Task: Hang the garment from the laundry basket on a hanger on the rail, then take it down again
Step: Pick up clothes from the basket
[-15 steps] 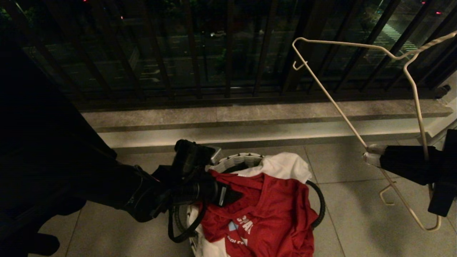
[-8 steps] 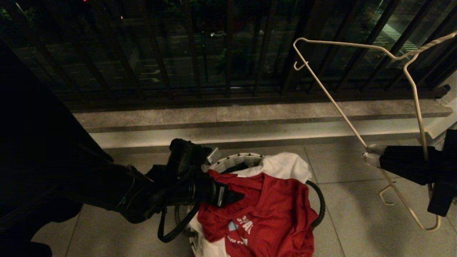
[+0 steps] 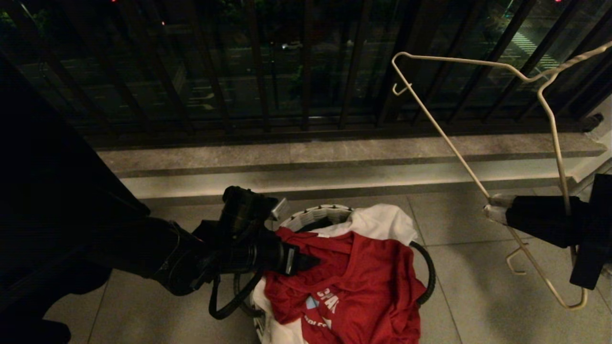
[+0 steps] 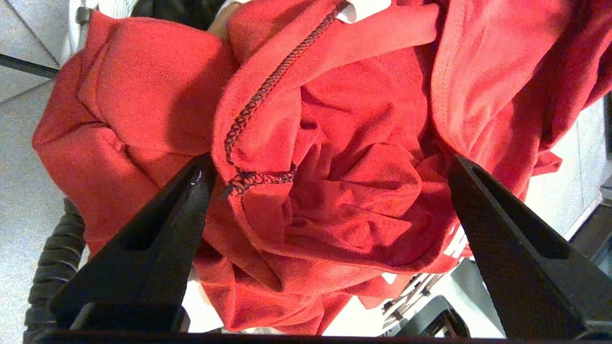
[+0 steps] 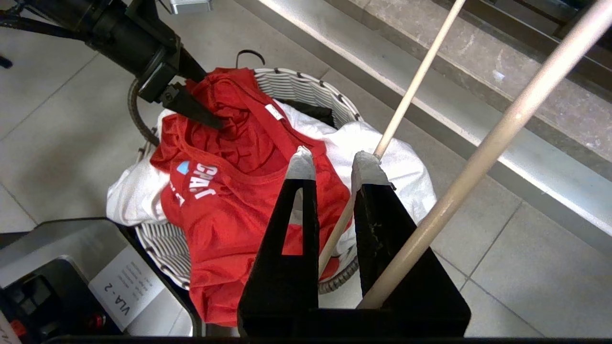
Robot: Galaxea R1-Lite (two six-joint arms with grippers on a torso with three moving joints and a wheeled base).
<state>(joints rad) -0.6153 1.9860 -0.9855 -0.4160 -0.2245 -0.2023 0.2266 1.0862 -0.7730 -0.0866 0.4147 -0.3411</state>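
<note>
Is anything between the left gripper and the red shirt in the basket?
Nothing visible. The left gripper is open right over the red shirt, which lies on top in the basket.

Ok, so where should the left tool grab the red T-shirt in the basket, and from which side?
Best bet is the bunched collar fold of the red T-shirt, on top of the pile in the laundry basket. Come down from above: the open left tool already straddles that raised ridge, so closing there should pinch only red cloth, not the white T-shirt beneath.
</note>
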